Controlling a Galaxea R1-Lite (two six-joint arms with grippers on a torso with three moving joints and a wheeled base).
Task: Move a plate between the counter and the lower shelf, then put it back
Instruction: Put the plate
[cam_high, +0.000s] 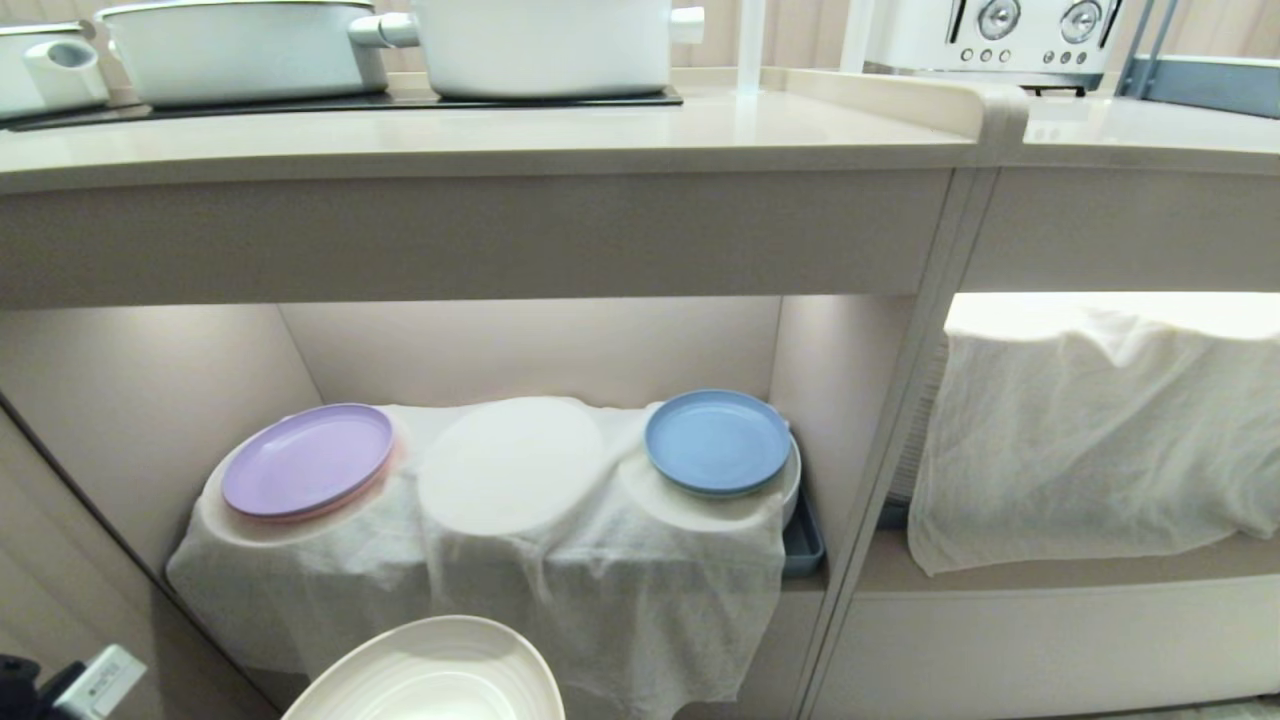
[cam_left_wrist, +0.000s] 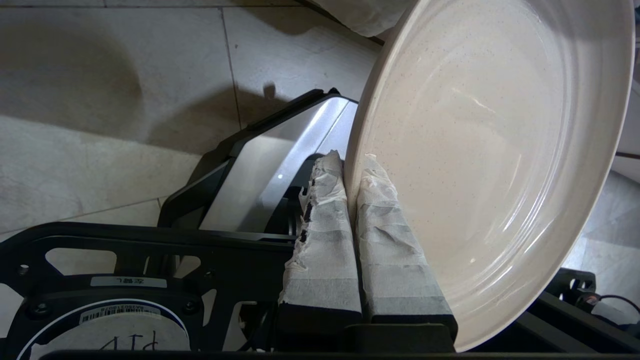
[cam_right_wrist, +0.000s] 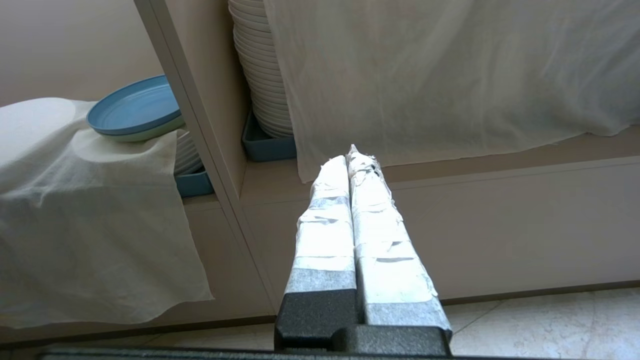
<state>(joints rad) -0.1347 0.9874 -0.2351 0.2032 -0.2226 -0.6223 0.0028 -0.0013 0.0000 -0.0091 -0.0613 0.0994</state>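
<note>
plate (cam_high: 430, 672) cut off below, rim in left gripper (cam_left_wrist: 354, 170)

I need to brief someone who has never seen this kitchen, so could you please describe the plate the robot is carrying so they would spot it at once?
Start at the lower shelf under the counter, where a white cloth covers three humps. Just in front of it, low down, the left gripper pinches the rim of the plate. Unlike the lilac plate and blue plate resting on the cloth, it is cream.
</note>
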